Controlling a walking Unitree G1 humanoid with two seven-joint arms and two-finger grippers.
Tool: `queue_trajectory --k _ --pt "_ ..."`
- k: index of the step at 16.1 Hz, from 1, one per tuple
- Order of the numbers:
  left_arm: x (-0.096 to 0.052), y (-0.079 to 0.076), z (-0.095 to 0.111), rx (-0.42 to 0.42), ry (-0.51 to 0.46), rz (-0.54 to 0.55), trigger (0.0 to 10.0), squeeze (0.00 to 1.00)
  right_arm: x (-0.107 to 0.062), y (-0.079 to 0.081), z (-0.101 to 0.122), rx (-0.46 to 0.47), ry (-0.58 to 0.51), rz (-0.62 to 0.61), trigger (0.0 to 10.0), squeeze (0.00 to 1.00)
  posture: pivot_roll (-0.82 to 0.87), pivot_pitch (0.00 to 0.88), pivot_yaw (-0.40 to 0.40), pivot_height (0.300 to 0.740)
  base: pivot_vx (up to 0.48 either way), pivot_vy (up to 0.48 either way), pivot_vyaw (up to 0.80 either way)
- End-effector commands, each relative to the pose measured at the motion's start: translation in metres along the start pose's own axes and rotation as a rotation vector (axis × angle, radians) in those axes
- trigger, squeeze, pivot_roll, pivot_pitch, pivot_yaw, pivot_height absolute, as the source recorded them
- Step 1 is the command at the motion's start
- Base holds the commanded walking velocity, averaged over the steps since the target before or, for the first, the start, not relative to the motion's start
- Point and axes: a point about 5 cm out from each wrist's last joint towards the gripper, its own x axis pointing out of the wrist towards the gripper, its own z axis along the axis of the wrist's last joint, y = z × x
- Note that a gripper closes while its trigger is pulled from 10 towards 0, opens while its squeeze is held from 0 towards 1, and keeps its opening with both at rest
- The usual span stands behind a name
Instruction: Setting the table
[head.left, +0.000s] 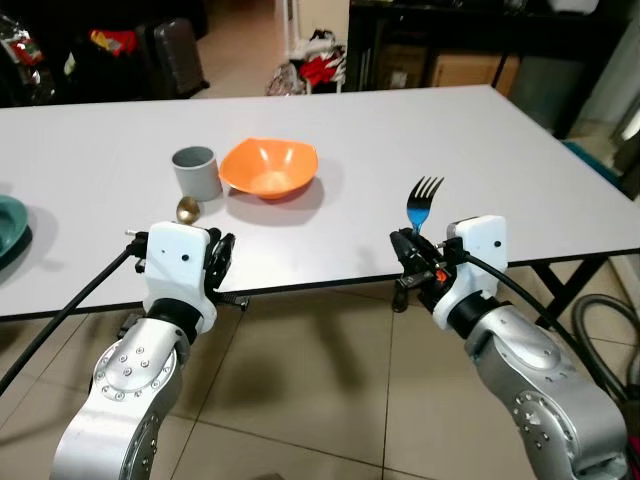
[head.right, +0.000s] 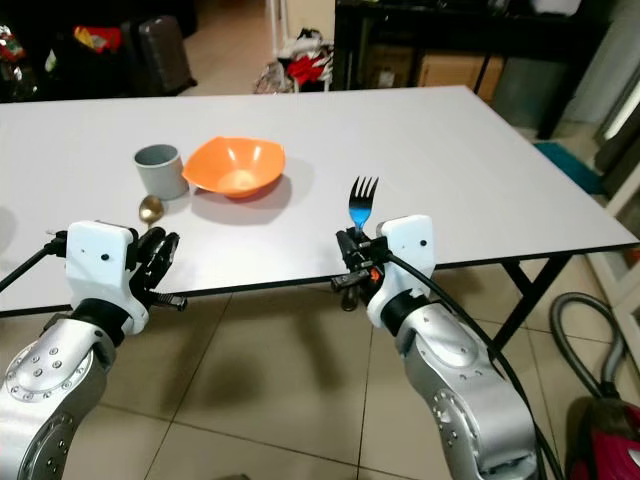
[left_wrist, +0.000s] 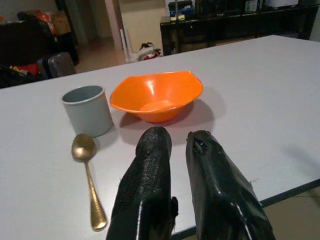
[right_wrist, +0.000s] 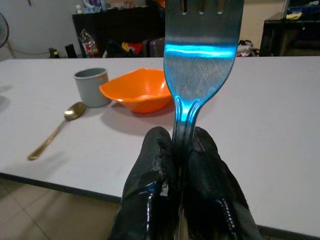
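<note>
— So, right gripper (head.left: 413, 243)?
— Clenched on the fork (head.left: 421, 203), prongs up, at the table (head.left: 420, 130) near edge.
— Left gripper (left_wrist: 172, 145)?
— Fingers slightly apart, holding nothing, beside the spoon (left_wrist: 89, 185).
— Rest?
— Spoon lies by the cup (head.left: 196, 171); orange bowl (head.left: 269, 168) next to it.

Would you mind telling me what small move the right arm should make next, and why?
Probably carry the fork forward over the table and lower it beside the bowl. The right claw is shut on its handle, tines up, at the table's near edge. The spoon already lies on the bowl's other side, by the cup.
</note>
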Motion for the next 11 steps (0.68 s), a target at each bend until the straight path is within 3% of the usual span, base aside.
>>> queue_trajectory --k 1,9,11 --pt "-0.0006 0.0 0.0034 0.006 -0.006 0.005 10.0 0.0 -0.0018 -0.002 0.0021 -0.001 -0.007 -0.013 10.0 0.0 -0.02 0.0 0.061 0.74 0.0 0.311 0.0" --pt "0.0005 0.0015 0.0026 0.016 0.004 0.004 10.0 0.0 -0.0003 -0.0046 -0.0009 0.004 -0.004 -0.033 10.0 0.0 -0.02 0.0 0.068 0.74 0.0 0.31 0.0" --pt "0.0018 -0.0004 0.0025 -0.027 -0.004 0.013 10.0 0.0 -0.0006 -0.006 -0.0009 0.005 -0.003 -0.037 10.0 0.0 -0.03 0.0 0.068 0.74 0.0 0.144 0.0"
